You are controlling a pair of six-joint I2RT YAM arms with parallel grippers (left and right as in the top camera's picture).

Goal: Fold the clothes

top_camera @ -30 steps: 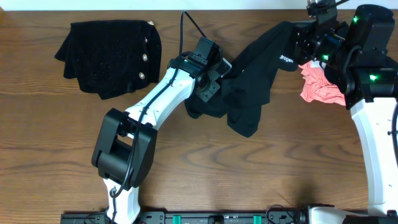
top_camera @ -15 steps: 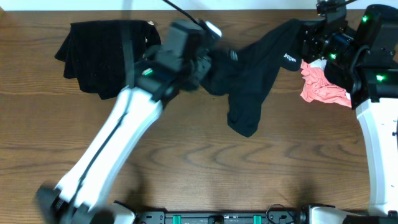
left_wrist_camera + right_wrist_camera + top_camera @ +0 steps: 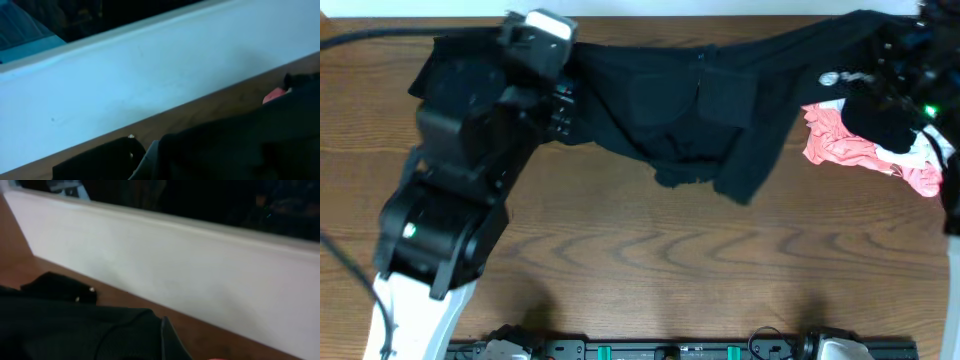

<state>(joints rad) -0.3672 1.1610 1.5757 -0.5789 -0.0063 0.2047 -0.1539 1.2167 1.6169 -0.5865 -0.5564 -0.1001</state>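
- Nearest me, the table [image 3: 650,270] shows bare wood. The left arm [image 3: 450,200], low over mid-table a second ago, has swung up and now looms large and blurred under the overhead camera.
- Beyond it, the black shirt [image 3: 690,110] was a slack bundle sagging between the arms. It is now drawn into a long band across the far half of the table, with its hem drooping near the middle and its white logo [image 3: 845,77] at the right end.
- I read this as the spreading step: the shirt is being opened out so it can be laid flat. No fold has been made yet.
- The left gripper [image 3: 565,65] sits where the band begins. Its jaws are pressed together, and by the stretch of the cloth I take them to be pinching the shirt. The fingers themselves are lost in the black.
- The right gripper [image 3: 898,45] has drawn back toward the far right corner, clamped on the other end. It is dark and partly cut off by the frame.
- The pink and white garment [image 3: 835,145] lies under that end, half covered by the arm. The buttoned black garment [image 3: 430,75] at far left is mostly hidden behind the left arm.
- Both wrist cameras give only dark cloth low in frame against the white wall [image 3: 150,75]. I cannot tell whether the shirt's hem touches the wood.
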